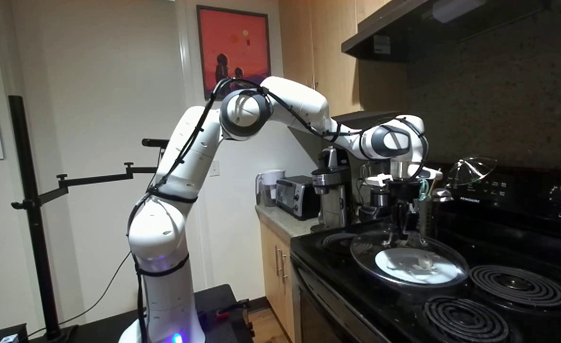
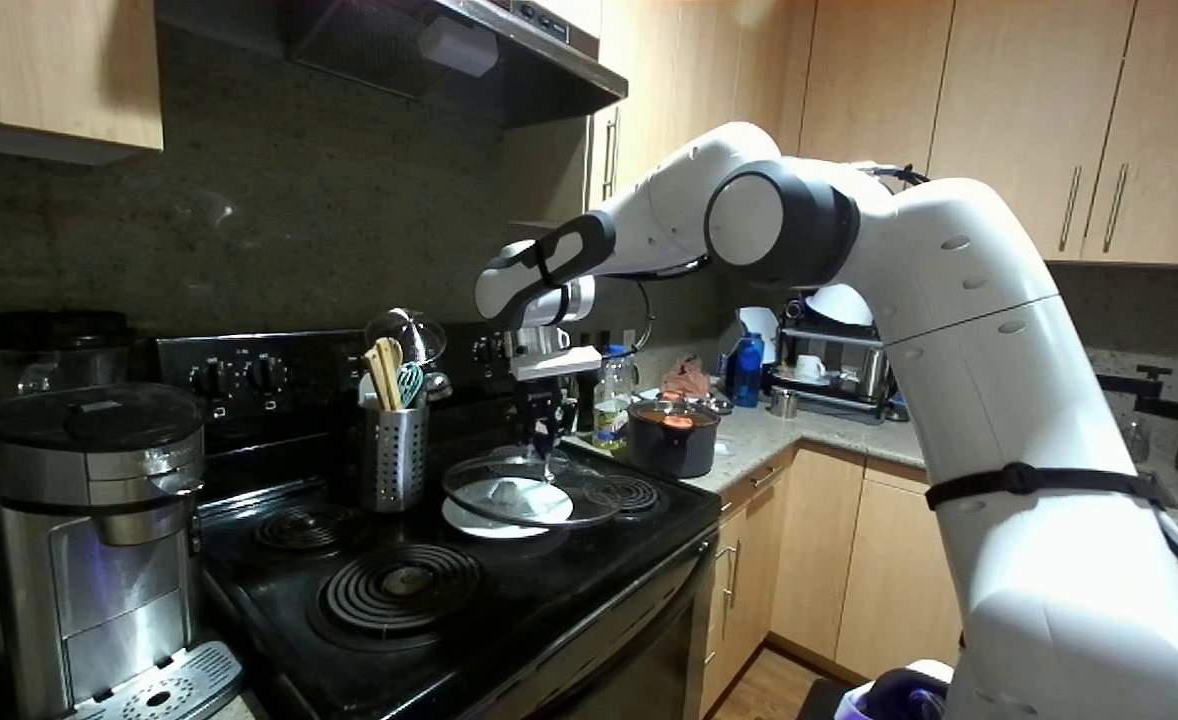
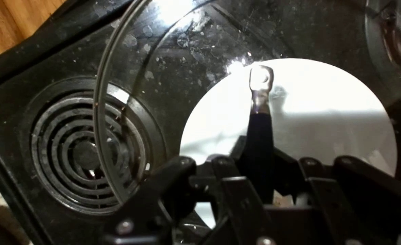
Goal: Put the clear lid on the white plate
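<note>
The clear lid [image 1: 367, 255] is a see-through round glass lid with a thin rim and a dark handle with metal ends. It is in my gripper over the stove, slightly tilted, and also shows in an exterior view [image 2: 597, 508]. My gripper [image 3: 258, 149] is shut on the lid's handle; it also shows from above the lid in both exterior views [image 1: 404, 228] [image 2: 541, 432]. The white plate [image 3: 214, 112] lies flat on the stove under the lid and is seen through the glass [image 1: 411, 269] [image 2: 489, 525]. The lid's rim [image 3: 101, 102] reaches well past one side of the plate.
Dark coiled burners [image 1: 518, 286] [image 2: 399, 590] [image 3: 88, 153] surround the plate on the black stovetop. A metal utensil holder [image 2: 396, 460] stands at the back of the stove. A dark pot [image 2: 671, 440] and an oil bottle [image 2: 611, 405] stand at one side, a coffee maker [image 2: 99, 560] at the opposite side.
</note>
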